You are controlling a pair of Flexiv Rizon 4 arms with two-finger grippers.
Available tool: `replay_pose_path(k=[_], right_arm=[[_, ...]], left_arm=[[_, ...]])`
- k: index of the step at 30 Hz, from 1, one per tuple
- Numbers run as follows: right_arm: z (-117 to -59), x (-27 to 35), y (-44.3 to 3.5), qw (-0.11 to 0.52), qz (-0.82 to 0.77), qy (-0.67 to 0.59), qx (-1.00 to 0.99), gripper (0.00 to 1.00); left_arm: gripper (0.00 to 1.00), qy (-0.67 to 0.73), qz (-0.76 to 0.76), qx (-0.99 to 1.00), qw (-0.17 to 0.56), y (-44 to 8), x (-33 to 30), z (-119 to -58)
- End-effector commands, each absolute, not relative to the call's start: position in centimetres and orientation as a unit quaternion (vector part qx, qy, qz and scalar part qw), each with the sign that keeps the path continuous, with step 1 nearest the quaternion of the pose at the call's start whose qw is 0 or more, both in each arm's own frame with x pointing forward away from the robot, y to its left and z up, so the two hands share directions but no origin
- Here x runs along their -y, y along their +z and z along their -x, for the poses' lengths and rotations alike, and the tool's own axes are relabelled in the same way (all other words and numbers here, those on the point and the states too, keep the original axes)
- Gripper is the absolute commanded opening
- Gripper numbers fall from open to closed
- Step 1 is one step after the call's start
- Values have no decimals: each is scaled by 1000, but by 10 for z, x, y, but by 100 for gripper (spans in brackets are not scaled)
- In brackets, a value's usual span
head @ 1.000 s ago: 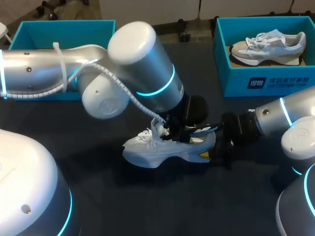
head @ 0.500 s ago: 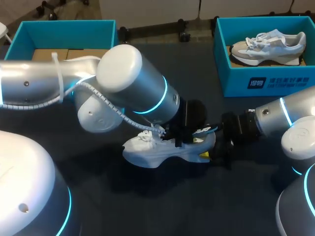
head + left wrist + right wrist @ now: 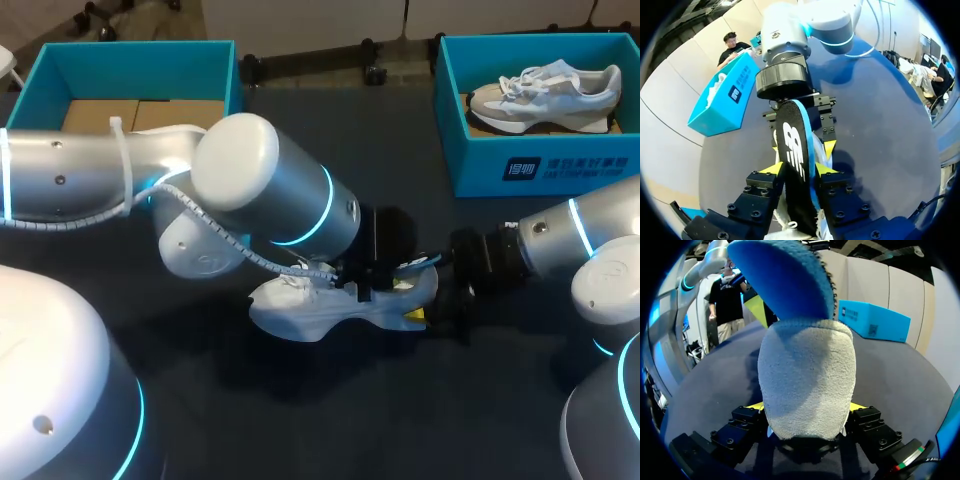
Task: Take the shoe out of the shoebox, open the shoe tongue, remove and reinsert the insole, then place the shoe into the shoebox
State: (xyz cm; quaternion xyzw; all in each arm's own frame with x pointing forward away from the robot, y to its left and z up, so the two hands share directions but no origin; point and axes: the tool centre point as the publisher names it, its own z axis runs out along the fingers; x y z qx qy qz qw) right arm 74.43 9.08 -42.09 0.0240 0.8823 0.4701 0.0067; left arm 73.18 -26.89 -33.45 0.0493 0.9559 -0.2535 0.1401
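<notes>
A white shoe [image 3: 310, 308] lies on its sole on the dark table, toe to the left. My right gripper [image 3: 432, 300] is shut on its heel; in the right wrist view the grey heel [image 3: 807, 385] fills the gap between the fingers of that gripper [image 3: 806, 407]. A black insole with a blue edge [image 3: 795, 160] stands up out of the shoe. My left gripper [image 3: 798, 169] is over the shoe's opening, its yellow tips pressed against the insole from both sides. Beyond the heel the insole's blue underside [image 3: 785, 280] rises. Beyond it is my left arm.
A teal shoebox [image 3: 130, 60] with cardboard inside stands at the back left. Another teal box [image 3: 540, 170] at the back right holds a second shoe [image 3: 545, 95]. My left arm's bulky elbow [image 3: 240, 170] hangs above the table's middle.
My left arm has swung down and to the left, and its fingers have closed in on the insole. The right arm and the shoe have stayed put.
</notes>
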Motion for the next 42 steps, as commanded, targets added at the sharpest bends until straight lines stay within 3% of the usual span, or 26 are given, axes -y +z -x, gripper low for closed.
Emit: replay_pose_path(k=[1, 3, 8, 12, 42], right_arm=[[-744, -91, -422, 7, -24, 469, -883, 0], [-744, -91, -422, 7, -24, 469, -883, 0], [-744, -91, -422, 7, -24, 469, -883, 0], [-744, -91, -422, 7, -24, 469, -883, 0], [-744, -91, -422, 7, -24, 469, -883, 0]], left_arm=[[35, -253, -49, -956, 139, -339, 271, -732], [32, -252, -48, -956, 139, -340, 271, -732], [10, -254, -43, -957, 135, -343, 273, -733], [0, -256, -42, -957, 132, -345, 275, -734], [0, -356, -63, -928, 94, -220, 284, -713]])
